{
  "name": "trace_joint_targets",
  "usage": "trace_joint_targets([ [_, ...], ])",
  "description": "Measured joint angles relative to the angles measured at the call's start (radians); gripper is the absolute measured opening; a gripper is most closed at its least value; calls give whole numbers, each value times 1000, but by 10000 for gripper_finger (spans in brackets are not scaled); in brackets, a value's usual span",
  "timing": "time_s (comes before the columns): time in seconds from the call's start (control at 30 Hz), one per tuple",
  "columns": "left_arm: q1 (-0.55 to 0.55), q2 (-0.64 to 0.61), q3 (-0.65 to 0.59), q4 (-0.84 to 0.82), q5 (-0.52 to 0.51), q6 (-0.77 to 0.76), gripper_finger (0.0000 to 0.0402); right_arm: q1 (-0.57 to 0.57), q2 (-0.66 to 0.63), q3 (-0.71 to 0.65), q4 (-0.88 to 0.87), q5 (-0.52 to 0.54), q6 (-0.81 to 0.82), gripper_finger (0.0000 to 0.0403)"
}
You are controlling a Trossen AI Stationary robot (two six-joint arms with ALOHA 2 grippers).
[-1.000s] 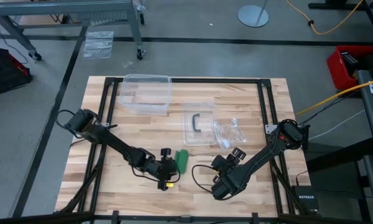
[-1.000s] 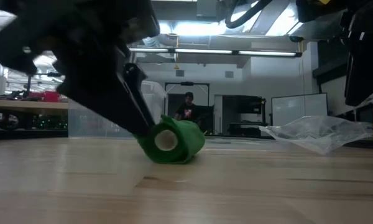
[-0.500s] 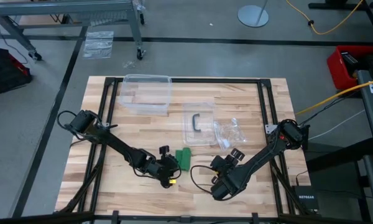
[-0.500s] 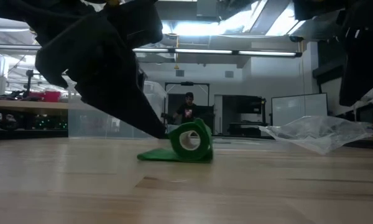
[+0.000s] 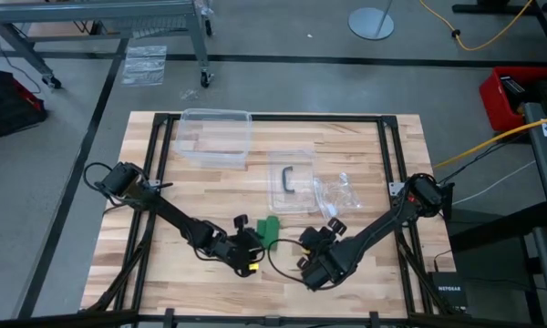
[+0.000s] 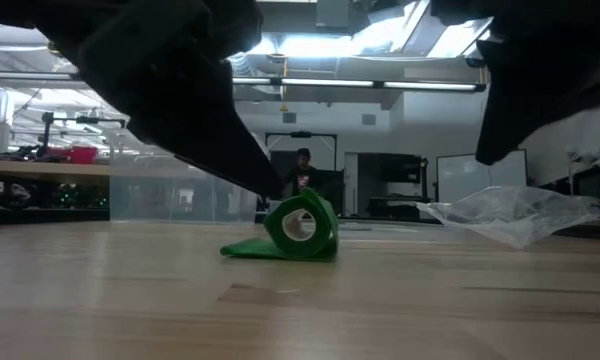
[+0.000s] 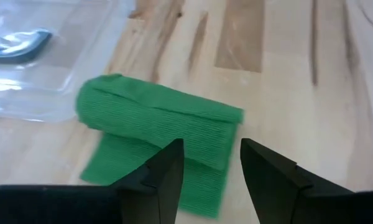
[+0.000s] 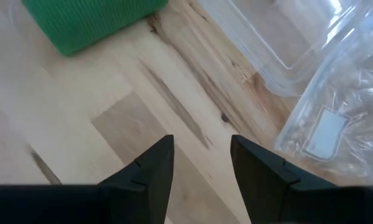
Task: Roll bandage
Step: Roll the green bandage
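Item: we list a bright green soft cloth bandage (image 5: 268, 230), mostly wound into a short, squat roll, lying on the pale wooden slatted table (image 5: 383, 182) toward its front middle.
Condition of roll: in the low view we see the hollow core end-on (image 6: 300, 226), with a flat tail of green cloth lying loose on the wood at the roll's foot. The left wrist view shows the same: a rolled cylinder resting on an unrolled flap.
Left gripper (image 7: 209, 163): we note its dark fingers spread, holding nothing, poised just beside the loose flap and the roll; from above, it sits close against the bandage's left side (image 5: 247, 246).
Right gripper (image 8: 200, 160): we note its fingers parted and empty, hovering over bare wood near the roll, to the right of it and in front of the clear plastic tray.
Neighbouring stock: a clear plastic lidded tray with a dark handle (image 5: 290, 180), a crinkled clear plastic bag (image 5: 339, 192), and a clear rectangular tub (image 5: 215, 137), all farther back on the table and apart from the bandage.
Work done, in our judgement: most of the strip is wound up.
Work left, in our judgement: the last flap wants rolling onto the body, and the roll looks loose and slightly flattened, so tightening may be due.
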State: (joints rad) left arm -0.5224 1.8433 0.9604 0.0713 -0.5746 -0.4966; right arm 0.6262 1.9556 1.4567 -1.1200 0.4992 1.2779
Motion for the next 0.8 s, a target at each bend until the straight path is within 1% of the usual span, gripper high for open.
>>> trace_joint_targets([
  [0.1,-1,22,0,34,-16,0,150,0,0,0,0,7,-2,165],
  [0.23,-8,63,0,88,-17,39,150,1,0,0,-2,9,-3,165],
  [0.33,-9,68,0,89,-21,66,150,2,0,0,-4,9,-3,165],
  [0.47,-8,68,0,99,-76,63,150,2,0,0,-4,9,-4,165],
  [0.63,-7,69,0,97,-96,63,150,2,0,0,2,9,-4,165],
  [0.8,-1,69,0,97,-171,120,150,2,0,0,51,-6,-4,165],
])
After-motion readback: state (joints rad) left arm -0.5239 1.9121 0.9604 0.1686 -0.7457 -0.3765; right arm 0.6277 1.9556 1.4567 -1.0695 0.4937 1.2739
